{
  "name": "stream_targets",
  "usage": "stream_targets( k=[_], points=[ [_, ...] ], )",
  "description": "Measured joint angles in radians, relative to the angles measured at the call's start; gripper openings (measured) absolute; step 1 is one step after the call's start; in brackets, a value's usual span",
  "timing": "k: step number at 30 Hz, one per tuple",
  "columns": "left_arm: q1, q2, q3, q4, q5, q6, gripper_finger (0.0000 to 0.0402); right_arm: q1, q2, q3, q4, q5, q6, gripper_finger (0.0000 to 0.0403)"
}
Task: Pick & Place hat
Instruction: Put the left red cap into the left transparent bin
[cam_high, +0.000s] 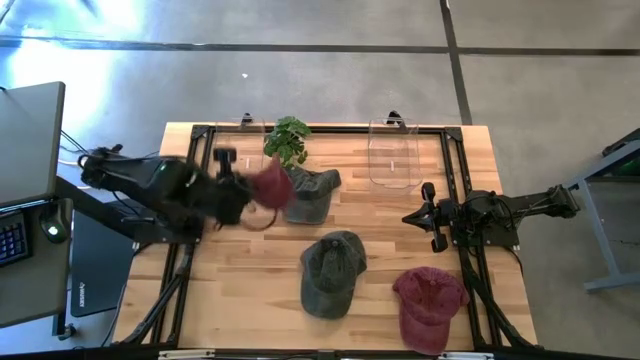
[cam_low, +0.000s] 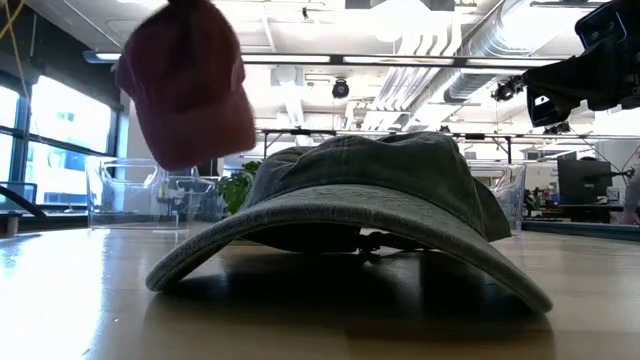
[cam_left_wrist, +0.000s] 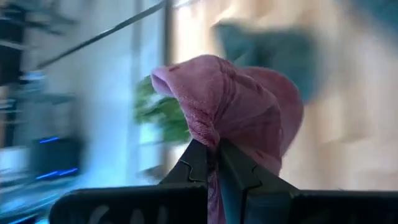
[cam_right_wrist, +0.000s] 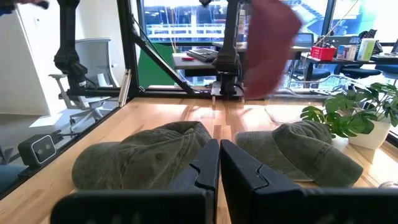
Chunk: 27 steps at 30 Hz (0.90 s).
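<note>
The left pincer (cam_high: 243, 205) is clamped fully closed on a soft dusty-red cotton cap (cam_high: 270, 187), which hangs in the air over the left middle of the pale wooden slatted table (cam_high: 230, 290), just beside the small green potted plant (cam_high: 288, 139) and the olive-green cap (cam_high: 312, 193) lying at the back. In the left wrist view the 2 dark fingers (cam_left_wrist: 202, 165) pinch a gathered fold of the cap's crown cloth (cam_left_wrist: 233, 106), so the fabric bunches and droops around the grip.

The cap looks light and limp: the low view shows it (cam_low: 186, 80) dangling clear of the table with its body sagging under its own weight. Only the brim is likely stiff. A pinch on the cloth holds well because the weave is rough, not slick, but the cap can swing on a fast move and may land crumpled. A hold on the brim edge or the crown seam would probably give steadier control.

A second olive-green cap (cam_high: 331, 272) lies mid-table, and another dusty-red cap (cam_high: 427, 307) rests near the front right. 2 clear plastic bins (cam_high: 392, 155) stand at the far edge.

The right pincer (cam_high: 431, 217) is closed and empty, waiting at the right side of the table.
</note>
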<state>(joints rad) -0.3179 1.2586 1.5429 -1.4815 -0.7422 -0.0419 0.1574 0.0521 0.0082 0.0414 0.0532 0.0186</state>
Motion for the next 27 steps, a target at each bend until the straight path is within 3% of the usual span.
stream_targets(
  k=[7, 11, 20, 27],
  points=[
    [0.192, 0.004, 0.0, 0.005, -0.244, 0.429, 0.0001, 0.0, 0.0, 0.0, 0.0, 0.0, 0.0, 0.0012],
    [0.325, 0.003, 0.0, 0.005, -0.34, 0.557, 0.0001, 0.0, 0.0, 0.0, 0.0, 0.0, 0.0, 0.0012],
    [0.63, 0.003, -0.011, 0.063, -0.215, 0.691, 0.0, 0.0, 0.0, 0.0, 0.0, 0.0, 0.0, 0.0012],
    [0.765, 0.004, -0.173, 0.282, -0.076, 0.907, 0.0, 0.0, 0.0, 0.0, 0.0, 0.0, 0.0, 0.0012]
  ],
)
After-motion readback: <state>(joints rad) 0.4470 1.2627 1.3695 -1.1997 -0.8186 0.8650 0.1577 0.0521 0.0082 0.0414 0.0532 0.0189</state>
